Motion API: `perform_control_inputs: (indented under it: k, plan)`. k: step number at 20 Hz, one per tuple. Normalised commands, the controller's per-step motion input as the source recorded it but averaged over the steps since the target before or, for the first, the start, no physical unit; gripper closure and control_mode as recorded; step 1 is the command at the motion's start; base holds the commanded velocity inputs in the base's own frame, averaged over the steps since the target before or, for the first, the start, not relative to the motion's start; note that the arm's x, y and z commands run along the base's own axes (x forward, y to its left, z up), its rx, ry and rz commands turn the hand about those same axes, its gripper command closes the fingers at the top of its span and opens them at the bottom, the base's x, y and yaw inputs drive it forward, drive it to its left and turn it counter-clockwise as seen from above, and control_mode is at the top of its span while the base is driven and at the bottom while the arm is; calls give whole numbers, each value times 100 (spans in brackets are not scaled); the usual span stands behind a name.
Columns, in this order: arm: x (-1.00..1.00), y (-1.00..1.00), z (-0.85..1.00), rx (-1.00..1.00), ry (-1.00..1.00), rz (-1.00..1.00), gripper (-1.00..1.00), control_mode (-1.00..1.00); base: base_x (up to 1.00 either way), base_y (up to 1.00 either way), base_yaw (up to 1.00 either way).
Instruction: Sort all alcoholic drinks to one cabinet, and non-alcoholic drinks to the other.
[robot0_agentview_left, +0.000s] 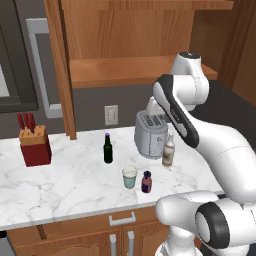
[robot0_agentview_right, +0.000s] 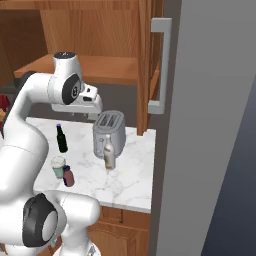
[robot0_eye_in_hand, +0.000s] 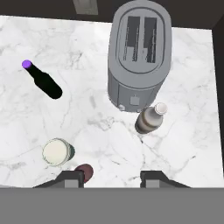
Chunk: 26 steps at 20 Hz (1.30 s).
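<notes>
On the white marble worktop (robot0_agentview_left: 65, 185), the purple bottle (robot0_agentview_left: 146, 182) and teal cup (robot0_agentview_left: 129, 176) stand nearest the front edge; behind them are the pale bottle (robot0_agentview_left: 168, 150) beside the toaster (robot0_agentview_left: 150, 134), and the green bottle (robot0_agentview_left: 108, 148). An open wooden cabinet (robot0_agentview_left: 125, 70) hangs above. The end effector (robot0_eye_in_hand: 112, 179), jaws wide open, holds nothing.
</notes>
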Motion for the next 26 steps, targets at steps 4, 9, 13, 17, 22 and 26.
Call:
perform_control_inputs:
  k: [4, 9, 13, 17, 22, 26]
  plan:
    - [-4, -8, -17, 1, 1, 0, -100, -100, 0, 0, 0]
    - [-40, -39, -72, 1, -14, 0, -100, -100, 0, 0, 0]
    - [-18, -34, -96, -5, -13, -4, -100, -100, 0, 0, 0]
    - [6, -11, -76, -1, 1, -6, -100, -100, 0, 0, 0]
    - [28, -2, -63, 0, 1, -3, -100, -100, 0, 0, 0]
    - [50, -7, -49, 0, 0, -2, -100, -100, 0, 0, 0]
